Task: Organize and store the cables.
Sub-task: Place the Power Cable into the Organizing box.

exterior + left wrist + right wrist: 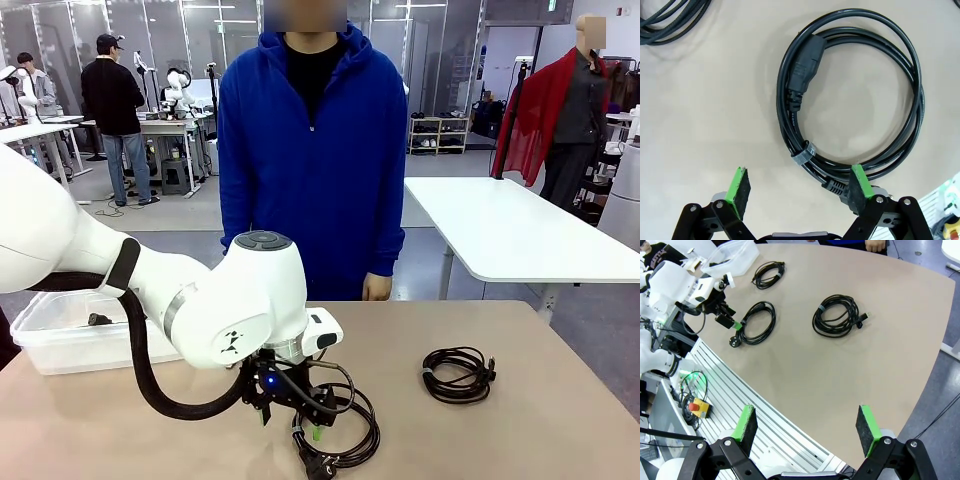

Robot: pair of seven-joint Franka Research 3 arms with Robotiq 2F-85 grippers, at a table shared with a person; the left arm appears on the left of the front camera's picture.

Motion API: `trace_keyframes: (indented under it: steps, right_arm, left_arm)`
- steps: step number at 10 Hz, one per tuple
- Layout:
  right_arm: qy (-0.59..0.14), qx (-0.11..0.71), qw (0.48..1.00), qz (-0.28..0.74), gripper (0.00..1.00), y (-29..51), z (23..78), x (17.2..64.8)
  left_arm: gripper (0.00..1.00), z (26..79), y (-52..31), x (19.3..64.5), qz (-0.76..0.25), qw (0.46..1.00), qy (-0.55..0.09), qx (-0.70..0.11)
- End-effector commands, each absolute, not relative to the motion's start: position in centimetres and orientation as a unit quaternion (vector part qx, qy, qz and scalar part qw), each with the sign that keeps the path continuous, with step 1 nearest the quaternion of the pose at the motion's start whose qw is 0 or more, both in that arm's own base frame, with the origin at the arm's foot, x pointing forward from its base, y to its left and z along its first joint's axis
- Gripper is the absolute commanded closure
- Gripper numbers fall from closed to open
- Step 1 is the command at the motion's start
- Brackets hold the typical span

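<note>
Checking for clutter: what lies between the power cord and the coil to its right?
Bare table between power cord and that coil, per the right wrist view.

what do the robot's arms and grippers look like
The left arm is a glossy white shell with a dark grey joint cap, a small black logo and a thick black hose looping beneath it. A blue light glows at its wrist. The left gripper and right gripper are black bolted linkages, each finger faced with a green pad.
</note>
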State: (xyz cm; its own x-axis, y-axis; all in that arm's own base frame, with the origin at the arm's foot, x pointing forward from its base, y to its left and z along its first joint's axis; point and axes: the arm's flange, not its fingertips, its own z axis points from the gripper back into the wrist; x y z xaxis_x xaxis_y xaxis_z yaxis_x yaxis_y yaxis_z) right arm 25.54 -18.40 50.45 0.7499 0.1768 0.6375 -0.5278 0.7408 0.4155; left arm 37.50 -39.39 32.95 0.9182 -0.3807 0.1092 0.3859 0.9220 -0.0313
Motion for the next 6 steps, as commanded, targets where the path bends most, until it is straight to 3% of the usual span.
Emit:
trace_keyframes:
  steps: [1,6]
  right_arm:
    - [-0.298,0.301,0.882,0.207,0.00,-18.57,50.56,25.43]
    - [-0.298,0.301,0.882,0.207,0.00,-18.57,50.56,25.43]
  left_arm:
    - [0.00,32.74,-40.36,37.99,-0.181,0.982,-0.055,-0.015]
    - [0.00,32.99,-40.28,38.03,-0.172,0.984,-0.051,-0.021]
